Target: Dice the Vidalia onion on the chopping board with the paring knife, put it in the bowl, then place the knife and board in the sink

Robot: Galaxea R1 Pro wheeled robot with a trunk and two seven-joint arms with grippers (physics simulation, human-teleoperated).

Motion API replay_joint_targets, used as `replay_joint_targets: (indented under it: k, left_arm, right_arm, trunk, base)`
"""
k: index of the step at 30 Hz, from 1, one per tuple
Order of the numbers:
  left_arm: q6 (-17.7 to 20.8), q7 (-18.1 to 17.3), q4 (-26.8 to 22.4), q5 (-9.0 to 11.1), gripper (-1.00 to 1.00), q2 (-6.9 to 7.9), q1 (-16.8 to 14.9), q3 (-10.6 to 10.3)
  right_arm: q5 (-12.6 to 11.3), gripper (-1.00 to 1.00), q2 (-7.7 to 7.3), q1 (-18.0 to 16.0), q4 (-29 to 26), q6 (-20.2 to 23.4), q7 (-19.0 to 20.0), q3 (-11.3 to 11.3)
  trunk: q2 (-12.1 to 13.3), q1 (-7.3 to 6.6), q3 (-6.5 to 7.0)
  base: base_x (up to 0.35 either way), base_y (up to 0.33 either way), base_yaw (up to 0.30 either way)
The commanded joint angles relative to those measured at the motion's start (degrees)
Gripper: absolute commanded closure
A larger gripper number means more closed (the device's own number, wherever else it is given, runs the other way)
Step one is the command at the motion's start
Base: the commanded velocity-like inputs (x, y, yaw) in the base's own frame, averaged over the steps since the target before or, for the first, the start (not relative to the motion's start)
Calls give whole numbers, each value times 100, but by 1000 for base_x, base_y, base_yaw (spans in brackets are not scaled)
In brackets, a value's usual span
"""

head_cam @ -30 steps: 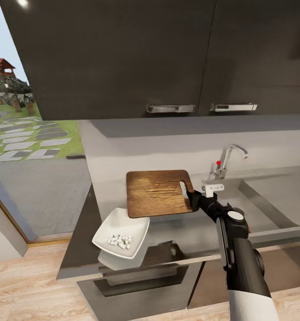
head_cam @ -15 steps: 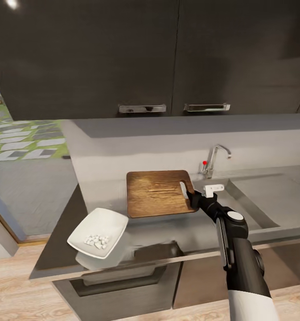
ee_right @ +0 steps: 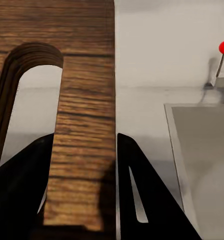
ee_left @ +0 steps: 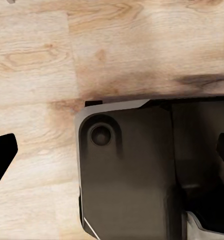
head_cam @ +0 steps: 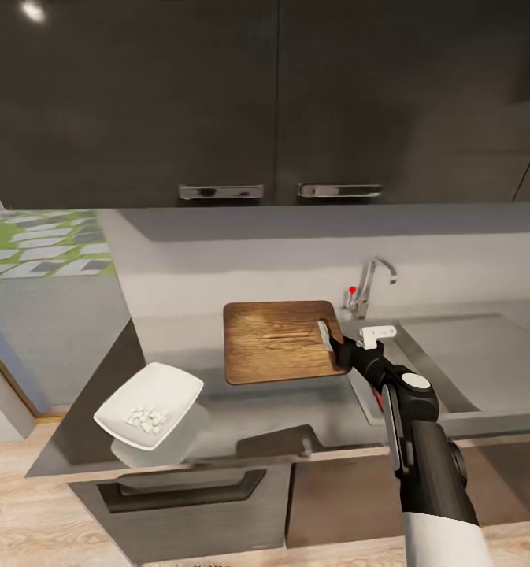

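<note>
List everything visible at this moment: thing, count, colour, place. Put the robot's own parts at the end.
chopping board: 1, dark-brown wood, held in the air above the counter, left of the sink
bowl: 1, white, near the countertop's left front edge
diced onion: small heap of pieces, white, inside the bowl
sink: 1, grey steel, set into the counter at the right
tap: 1, chrome with red knob, behind the sink
countertop: 1, glossy grey, over dark cabinets
wall cabinets: 2 doors, dark grey, above the counter
floor: pale wood
right gripper: 1, black, clamped on the board's handle end
left gripper: 1, black fingers, open above the floor
</note>
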Motion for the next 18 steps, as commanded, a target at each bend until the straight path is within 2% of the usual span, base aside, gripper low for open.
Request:
replay_joint_targets:
  k: [1,13,16,18]
  left_arm:
    - [-6,0,-7,46,-100,7,0,-29]
    - [-6,0,-12,45,-100,7,0,-28]
    - [-6,0,-13,47,-100,7,0,-28]
    - [-6,0,-13,47,-100,7,0,-28]
  right_arm:
    - [56,100,5,-5,-9,16,56,-15]
    - [49,100,5,-5,47,17,-37,-23]
    - [46,100,5,-5,174,23,-590,-19]
    - [36,100,5,-5,329,26,-1158,-13]
  trunk:
    - [-12,4,-11]
    - [-12,4,-11]
    - [-12,4,-11]
    - [-12,4,-11]
  base:
    - [0,-302,224]
    - [0,-302,23]
    - [19,-278,0]
    - [79,-250,27]
